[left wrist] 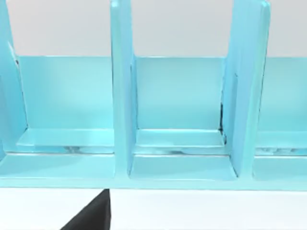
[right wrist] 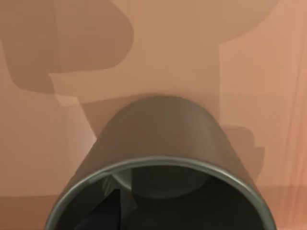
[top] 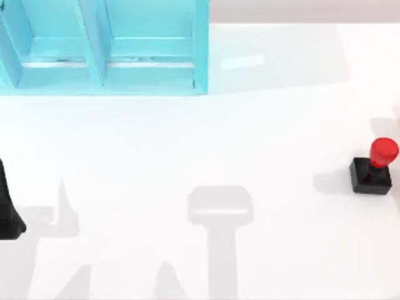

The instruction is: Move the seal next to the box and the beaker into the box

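The seal (top: pixel 374 167), a black block with a red knob, stands upright on the white table near the right edge, far from the box. The cyan box (top: pixel 150 81), split by upright dividers (left wrist: pixel 120 96), sits at the back left. The olive-grey beaker (right wrist: pixel 163 134) lies very close in the right wrist view with its mouth toward the camera. My right gripper (right wrist: pixel 153 215) is open at the beaker's mouth, one dark finger (right wrist: pixel 103 213) inside the rim. My left gripper (top: pixel 11 219) is parked at the table's left edge, facing the box.
The white table (top: pixel 187 144) stretches between the box and the seal. A grey shadow (top: pixel 220 212) of an arm falls on its front middle. The box compartments (left wrist: pixel 180 139) facing the left wrist hold nothing.
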### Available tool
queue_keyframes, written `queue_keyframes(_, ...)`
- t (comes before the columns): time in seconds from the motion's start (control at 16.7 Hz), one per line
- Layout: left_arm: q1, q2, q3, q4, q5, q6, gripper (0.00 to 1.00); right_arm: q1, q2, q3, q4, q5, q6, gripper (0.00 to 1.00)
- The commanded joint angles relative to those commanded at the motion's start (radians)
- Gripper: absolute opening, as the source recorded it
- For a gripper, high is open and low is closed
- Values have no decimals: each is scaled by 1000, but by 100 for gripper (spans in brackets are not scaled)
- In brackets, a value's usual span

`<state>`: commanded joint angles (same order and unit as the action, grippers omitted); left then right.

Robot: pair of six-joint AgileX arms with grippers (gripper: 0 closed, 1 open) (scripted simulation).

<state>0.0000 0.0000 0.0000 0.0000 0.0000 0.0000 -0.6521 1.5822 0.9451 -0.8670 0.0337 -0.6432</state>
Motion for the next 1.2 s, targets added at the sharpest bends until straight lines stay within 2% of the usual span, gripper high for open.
queue_keyframes(0.3, 0, 0, 0, 0, 0, 0, 100, -5, 2, 13, -15, 0, -4, 100)
queue_keyframes(1.2, 0, 0, 0, 0, 0, 0, 100, -6, -75, 333, -407, 0, -6, 100)
